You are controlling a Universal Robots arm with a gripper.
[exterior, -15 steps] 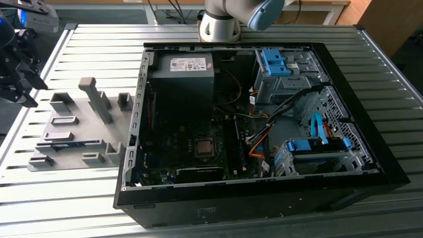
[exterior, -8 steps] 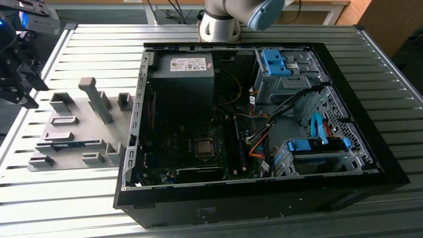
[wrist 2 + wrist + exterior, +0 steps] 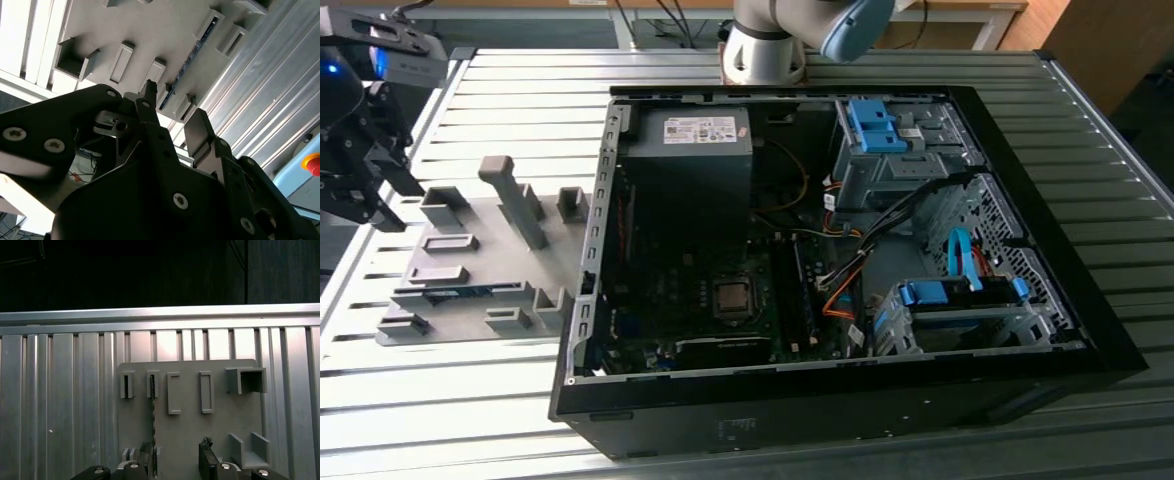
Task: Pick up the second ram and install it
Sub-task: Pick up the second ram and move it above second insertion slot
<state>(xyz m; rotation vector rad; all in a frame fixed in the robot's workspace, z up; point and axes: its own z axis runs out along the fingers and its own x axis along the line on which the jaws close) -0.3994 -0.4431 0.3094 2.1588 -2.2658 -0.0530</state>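
Observation:
The second ram (image 3: 454, 292) is a thin blue-green stick standing on edge in a slot of the grey fixture plate (image 3: 480, 250), on the exterior view's left. It shows edge-on in both wrist views, as a thin dark strip (image 3: 153, 415) and a slanted line (image 3: 192, 52). My black gripper (image 3: 387, 200) hovers above the plate's outer edge, apart from the stick. Its fingers (image 3: 207, 456) stand open with nothing between them (image 3: 174, 107). In the first wrist view the stick lines up close beside one finger.
An open black computer case (image 3: 854, 400) lies on the ribbed metal table (image 3: 454, 400), beside the fixture plate. Inside are the motherboard with long black slots (image 3: 790, 290), cables and blue drive brackets. Grey upright blocks (image 3: 520, 200) rise from the plate. The arm's base (image 3: 767, 45) stands behind the case.

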